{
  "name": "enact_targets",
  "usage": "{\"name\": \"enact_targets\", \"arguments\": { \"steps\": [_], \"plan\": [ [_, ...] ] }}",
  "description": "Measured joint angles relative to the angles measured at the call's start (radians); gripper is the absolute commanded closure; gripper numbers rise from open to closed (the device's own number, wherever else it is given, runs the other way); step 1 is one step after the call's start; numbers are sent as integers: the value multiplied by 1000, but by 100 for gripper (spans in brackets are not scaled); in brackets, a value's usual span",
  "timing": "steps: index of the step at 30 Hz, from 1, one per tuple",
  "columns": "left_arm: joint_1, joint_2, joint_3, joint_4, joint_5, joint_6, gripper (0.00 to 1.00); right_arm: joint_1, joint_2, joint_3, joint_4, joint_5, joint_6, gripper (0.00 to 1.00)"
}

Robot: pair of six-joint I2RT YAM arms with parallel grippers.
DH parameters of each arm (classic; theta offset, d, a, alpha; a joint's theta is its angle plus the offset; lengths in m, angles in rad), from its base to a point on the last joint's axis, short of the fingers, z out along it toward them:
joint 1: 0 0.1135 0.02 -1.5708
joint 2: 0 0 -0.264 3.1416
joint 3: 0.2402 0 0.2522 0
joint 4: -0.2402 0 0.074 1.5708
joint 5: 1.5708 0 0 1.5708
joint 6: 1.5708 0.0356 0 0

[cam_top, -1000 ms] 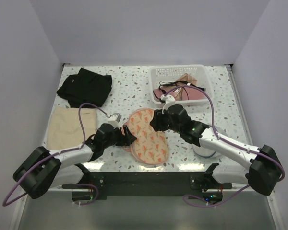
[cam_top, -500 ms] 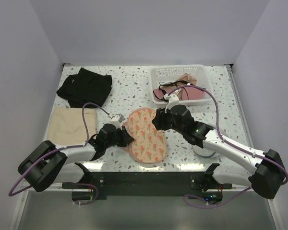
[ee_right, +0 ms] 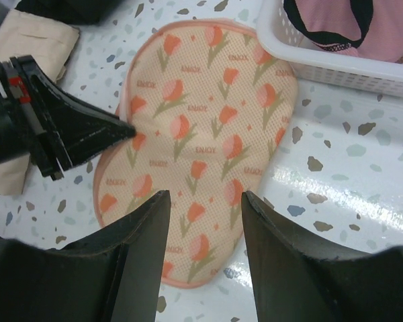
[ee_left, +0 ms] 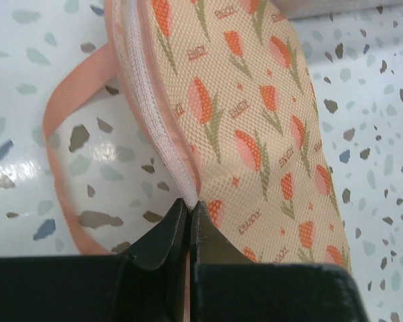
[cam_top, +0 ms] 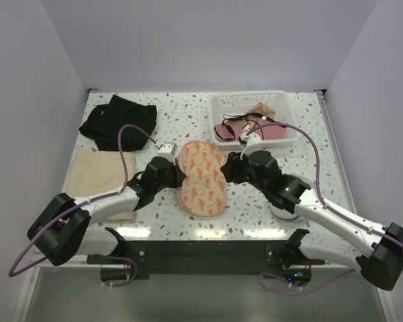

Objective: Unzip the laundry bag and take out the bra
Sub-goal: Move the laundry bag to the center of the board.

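Jaws: left gripper (ee_left: 188, 208) clamped on the zipper edge of the laundry bag (cam_top: 201, 178), right gripper (ee_right: 203, 201) spread, empty. Within 1 s the bag was dragged rearward (zip seemingly unopened).

Overhead camera looks down; both close wrist cameras share the laundry bag (ee_right: 208, 134).

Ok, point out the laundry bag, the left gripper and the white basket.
laundry bag (ee_right: 208, 144): right wrist view, middle of its tulip-printed face.
left gripper (ee_left: 189, 209): left wrist view, fingertips pinched on the bag's edge.
white basket (ee_right: 363, 70): right wrist view, its near slatted wall.
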Motion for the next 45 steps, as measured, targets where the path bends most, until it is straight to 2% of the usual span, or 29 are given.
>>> {"name": "enact_targets", "arguments": {
  "steps": [4,10,21,29,33,45],
  "plan": [
    [32,60,107,-43,-36,50,100,0,-30,-14,-13,23,0,49],
    [152,188,236,-53,-29,106,100,0,-32,-15,-32,58,-1,49],
    [285,534,619,-93,11,198,100,0,-32,-18,-55,105,-4,49],
    [387,587,687,-103,-6,183,100,0,-31,-18,-71,113,-21,49],
    [406,600,718,-120,-7,176,100,0,-20,-18,-76,125,-31,49],
    [408,823,972,-138,-6,166,100,0,-53,-16,-147,187,-29,48]
  ]
}}
